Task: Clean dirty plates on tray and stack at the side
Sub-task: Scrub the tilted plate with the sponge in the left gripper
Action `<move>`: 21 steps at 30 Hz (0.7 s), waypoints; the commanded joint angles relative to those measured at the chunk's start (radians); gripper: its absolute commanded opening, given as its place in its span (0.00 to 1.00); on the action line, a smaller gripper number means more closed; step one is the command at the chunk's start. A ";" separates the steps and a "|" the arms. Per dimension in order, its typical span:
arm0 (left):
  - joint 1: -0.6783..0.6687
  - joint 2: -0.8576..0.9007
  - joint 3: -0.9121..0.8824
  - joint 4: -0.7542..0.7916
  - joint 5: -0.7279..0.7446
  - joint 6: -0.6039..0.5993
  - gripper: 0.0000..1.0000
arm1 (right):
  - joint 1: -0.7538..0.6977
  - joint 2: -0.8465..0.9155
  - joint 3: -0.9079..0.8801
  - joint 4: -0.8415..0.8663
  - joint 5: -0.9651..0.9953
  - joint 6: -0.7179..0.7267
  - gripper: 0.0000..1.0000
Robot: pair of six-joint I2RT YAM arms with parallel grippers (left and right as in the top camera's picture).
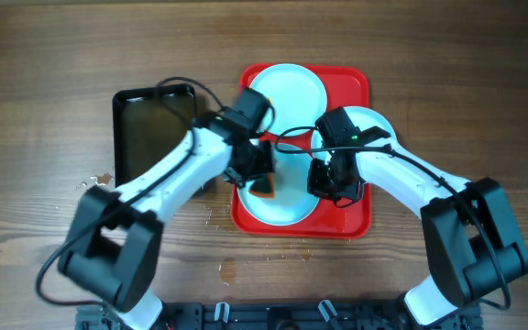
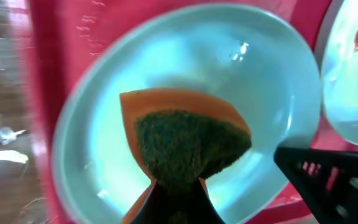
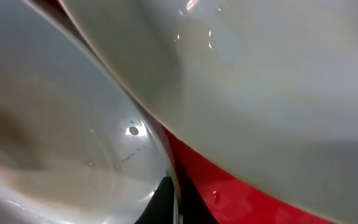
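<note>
Left fingers [image 2: 178, 206] grip sponge [image 2: 191, 140], right fingers [image 3: 158, 202] pinch plate [image 3: 73, 124], on red tray [image 1: 352, 216], wood table [image 1: 44, 55].

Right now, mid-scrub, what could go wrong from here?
The left end effector holds the sponge over the near plate. The right end effector pinches only its rim, so scrubbing could slip it loose. The right plate overhangs the tray edge beside that arm and could be nudged off.
</note>
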 commanded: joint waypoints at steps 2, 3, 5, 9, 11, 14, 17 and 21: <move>-0.050 0.091 -0.003 0.061 0.003 -0.018 0.04 | -0.001 0.047 -0.024 -0.025 0.134 0.024 0.04; -0.053 0.114 -0.003 0.082 0.005 -0.018 0.04 | 0.000 0.047 -0.024 -0.025 0.133 0.024 0.04; -0.058 0.145 -0.003 0.110 0.005 -0.018 0.04 | 0.000 0.047 -0.024 -0.026 0.134 0.024 0.04; -0.054 0.187 -0.003 0.092 -0.071 -0.018 0.04 | 0.000 0.047 -0.024 -0.033 0.134 0.025 0.04; -0.045 0.194 -0.003 0.056 -0.201 -0.018 0.04 | 0.000 0.047 -0.024 -0.042 0.133 0.025 0.04; -0.028 0.194 -0.003 0.018 -0.357 -0.018 0.04 | 0.000 0.047 -0.024 -0.048 0.134 0.024 0.04; -0.018 0.193 -0.001 0.002 -0.547 -0.017 0.04 | 0.000 0.047 -0.024 -0.055 0.134 0.029 0.04; -0.018 0.192 0.031 -0.019 -0.645 -0.006 0.04 | 0.000 0.047 -0.024 -0.062 0.134 0.029 0.04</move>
